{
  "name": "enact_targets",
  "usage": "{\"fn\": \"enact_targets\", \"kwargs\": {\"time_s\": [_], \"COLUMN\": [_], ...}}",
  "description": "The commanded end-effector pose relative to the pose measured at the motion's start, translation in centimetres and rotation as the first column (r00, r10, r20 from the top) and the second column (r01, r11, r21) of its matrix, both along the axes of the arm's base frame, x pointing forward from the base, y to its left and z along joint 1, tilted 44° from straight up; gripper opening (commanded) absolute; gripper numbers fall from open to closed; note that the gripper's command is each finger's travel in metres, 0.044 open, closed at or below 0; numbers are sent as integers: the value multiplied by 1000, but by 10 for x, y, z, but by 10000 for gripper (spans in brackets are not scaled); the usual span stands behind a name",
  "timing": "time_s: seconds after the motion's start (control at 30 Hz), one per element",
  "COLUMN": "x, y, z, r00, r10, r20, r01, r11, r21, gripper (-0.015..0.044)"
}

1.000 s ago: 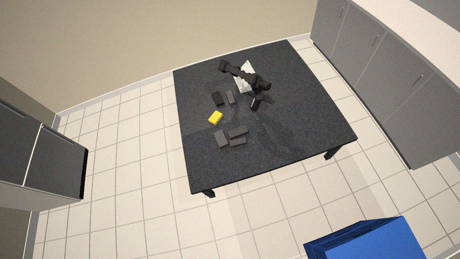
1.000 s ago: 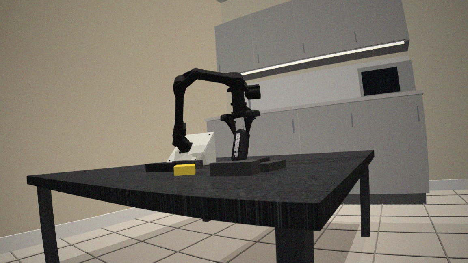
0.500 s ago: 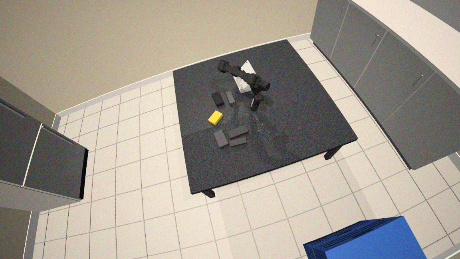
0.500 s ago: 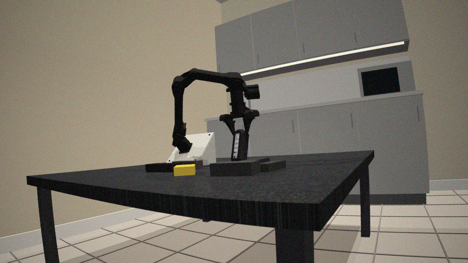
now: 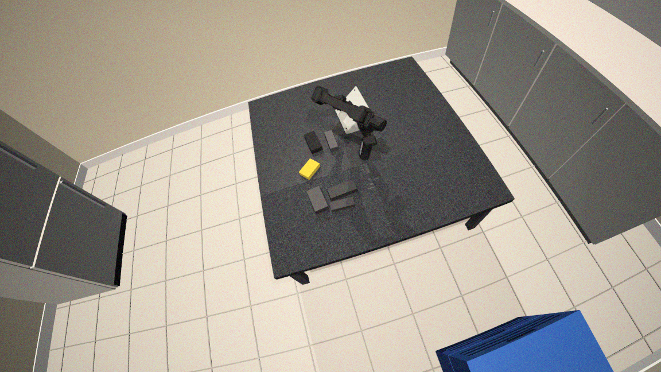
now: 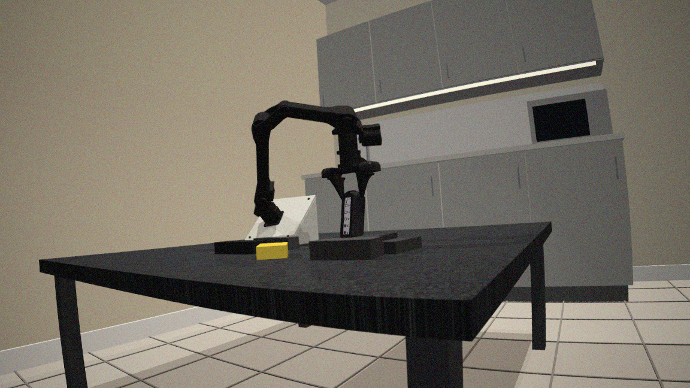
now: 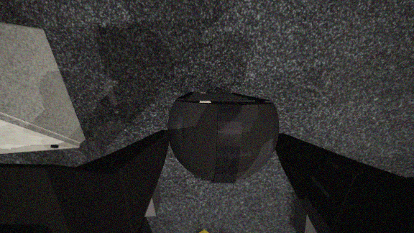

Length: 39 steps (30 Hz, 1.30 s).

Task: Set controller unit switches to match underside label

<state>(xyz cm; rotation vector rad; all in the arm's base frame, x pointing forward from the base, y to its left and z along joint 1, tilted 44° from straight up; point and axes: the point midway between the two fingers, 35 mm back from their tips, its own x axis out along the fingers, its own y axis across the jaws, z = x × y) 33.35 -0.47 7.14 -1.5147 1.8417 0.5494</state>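
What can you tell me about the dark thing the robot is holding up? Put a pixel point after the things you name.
The controller unit (image 5: pixel 366 148) (image 6: pixel 356 214) (image 7: pixel 223 138) is dark grey, plastic-looking, with rounded ends. It stands on end, nearly upright, pinched near its top between the fingers of the gripper (image 6: pixel 352 191) (image 7: pixel 223 134). A white label with a row of small squares faces the exterior view. Its switches cannot be made out.

Arm bent over dark worktop (image 6: pixel 386 282), hand (image 6: pixel 352 193) gripping controller unit (image 6: pixel 356 217) near upright, label strip (image 6: pixel 347 215) showing. Yellow block (image 6: pixel 271 251) in front of white slanted panel (image 6: pixel 289 214). Grey cabinets (image 6: pixel 405 52) behind.
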Motion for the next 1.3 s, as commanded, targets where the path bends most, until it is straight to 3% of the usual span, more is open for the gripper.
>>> {"fn": "enact_targets", "kwargs": {"time_s": [0.0,1.27], "x": [-2,-9], "y": [-5,-28], "z": [4,24], "r00": [1000,1000], "r10": [-3,-3], "r20": [-7,-7], "r01": [3,3], "r11": [1000,1000], "r21": [-3,-5], "gripper": [338,338]}}
